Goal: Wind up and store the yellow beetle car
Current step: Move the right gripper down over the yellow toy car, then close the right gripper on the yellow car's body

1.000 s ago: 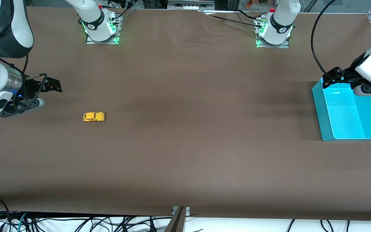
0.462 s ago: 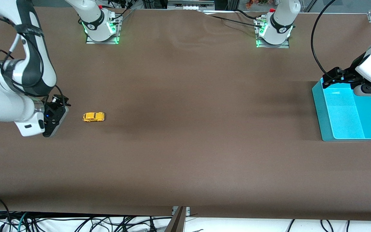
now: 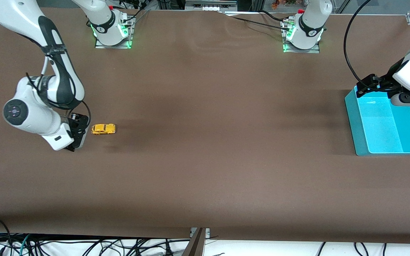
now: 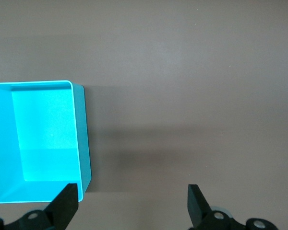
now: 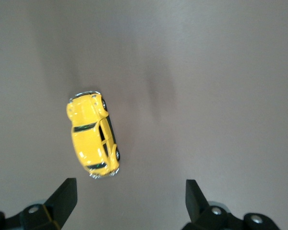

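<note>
The yellow beetle car (image 5: 93,134) lies clear of the right gripper's (image 5: 129,201) wide-open, empty fingers (image 5: 65,194).

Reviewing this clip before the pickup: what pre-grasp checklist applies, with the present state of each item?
1. Yellow beetle car on its wheels on the table, free of both grippers: ok.
2. Right gripper open: ok.
3. Right gripper centred over the car: not ok; in the right wrist view the car lies off toward one finger.
4. Teal bin holds nothing, ready for storing: ok.
5. Left gripper open and waiting over the bin's edge: ok.
6. Car wound: cannot tell.
</note>
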Controlling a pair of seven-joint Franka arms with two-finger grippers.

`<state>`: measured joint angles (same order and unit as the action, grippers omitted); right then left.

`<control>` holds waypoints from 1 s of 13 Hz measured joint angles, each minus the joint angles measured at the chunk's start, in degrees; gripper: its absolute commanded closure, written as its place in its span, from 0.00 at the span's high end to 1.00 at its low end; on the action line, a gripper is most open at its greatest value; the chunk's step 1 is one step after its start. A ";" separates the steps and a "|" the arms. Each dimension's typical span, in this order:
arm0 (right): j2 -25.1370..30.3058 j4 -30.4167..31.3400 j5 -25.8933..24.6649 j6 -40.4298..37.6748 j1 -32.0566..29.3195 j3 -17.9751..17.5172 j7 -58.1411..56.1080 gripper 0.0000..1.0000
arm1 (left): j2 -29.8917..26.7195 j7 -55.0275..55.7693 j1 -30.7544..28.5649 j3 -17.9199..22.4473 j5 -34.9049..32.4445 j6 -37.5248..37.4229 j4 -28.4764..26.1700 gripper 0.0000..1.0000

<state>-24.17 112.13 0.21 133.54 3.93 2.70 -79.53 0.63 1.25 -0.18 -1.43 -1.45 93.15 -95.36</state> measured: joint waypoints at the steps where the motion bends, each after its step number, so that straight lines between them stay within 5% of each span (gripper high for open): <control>1: -0.04 2.52 0.00 3.82 0.01 -0.08 -1.09 0.99 | 0.00 0.00 0.00 0.00 0.00 0.00 0.00 1.00; 5: -0.08 8.25 -0.06 12.03 0.15 -0.37 -3.21 0.99 | 0.00 0.00 0.00 0.00 0.00 0.00 0.00 1.00; 13: -0.10 11.78 -0.06 15.23 0.99 -1.11 -3.90 0.99 | 0.00 0.00 0.00 0.00 0.00 0.00 0.00 1.00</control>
<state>-24.27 123.91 0.14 148.78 4.92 1.59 -83.43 0.63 1.25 -0.18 -1.43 -1.45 93.15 -95.36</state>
